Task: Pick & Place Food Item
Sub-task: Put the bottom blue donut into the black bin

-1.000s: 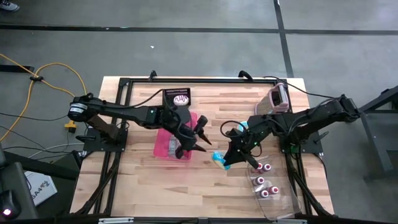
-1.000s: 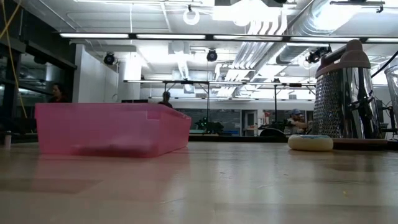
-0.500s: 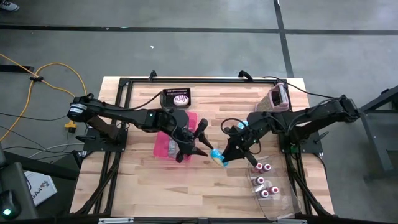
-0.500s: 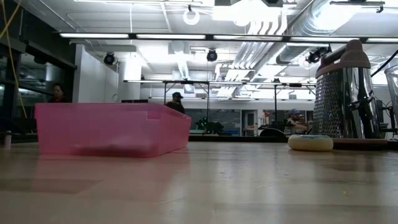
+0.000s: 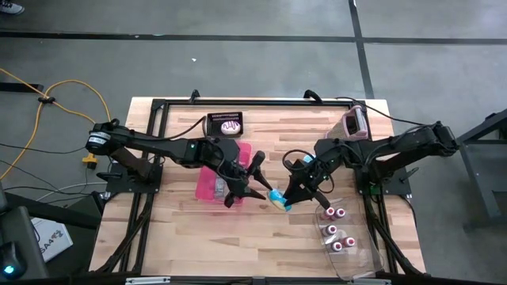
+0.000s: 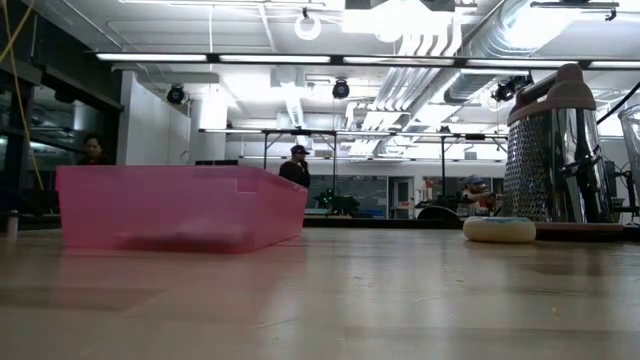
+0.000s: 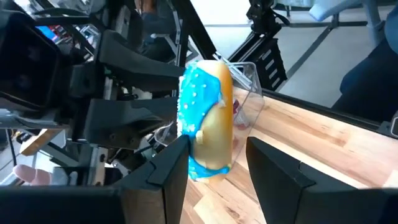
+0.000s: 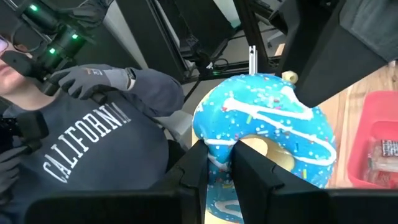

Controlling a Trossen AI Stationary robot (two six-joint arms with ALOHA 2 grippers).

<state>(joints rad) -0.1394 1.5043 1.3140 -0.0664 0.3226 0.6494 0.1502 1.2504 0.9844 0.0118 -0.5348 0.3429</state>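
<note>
A doughnut with blue icing and white sprinkles (image 5: 278, 199) hangs above mid-table, with my right gripper (image 5: 288, 194) shut on it. In the left wrist view the doughnut (image 7: 207, 115) shows edge-on and upright. My left gripper (image 5: 264, 190) is open just left of it. Its two fingers (image 7: 168, 177) stand on either side of the doughnut's lower edge; whether they touch it I cannot tell. A pink bin (image 5: 214, 184) lies on the table under the left arm. Neither gripper shows in the low view. My right gripper pinches the doughnut's ring (image 8: 219, 152) between its two fingers, one finger (image 8: 194, 171) on the outer rim and the other (image 8: 254, 171) at the hole. The fingers come nearly level from the table's right side. The doughnut stands on edge, lifted clear of the table.
A metal grater (image 5: 354, 125) stands at the far right and a dark tray (image 5: 226, 124) at the far middle. A clear container (image 5: 339, 236) with several round pieces lies near the right front. A person in a grey sweatshirt (image 8: 93, 149) sits beyond the table.
My right gripper has rolled a little and kept the doughnut at about the same place across the table, and the gap to my left gripper's fingertips has closed. The doughnut stays clear of the table.
</note>
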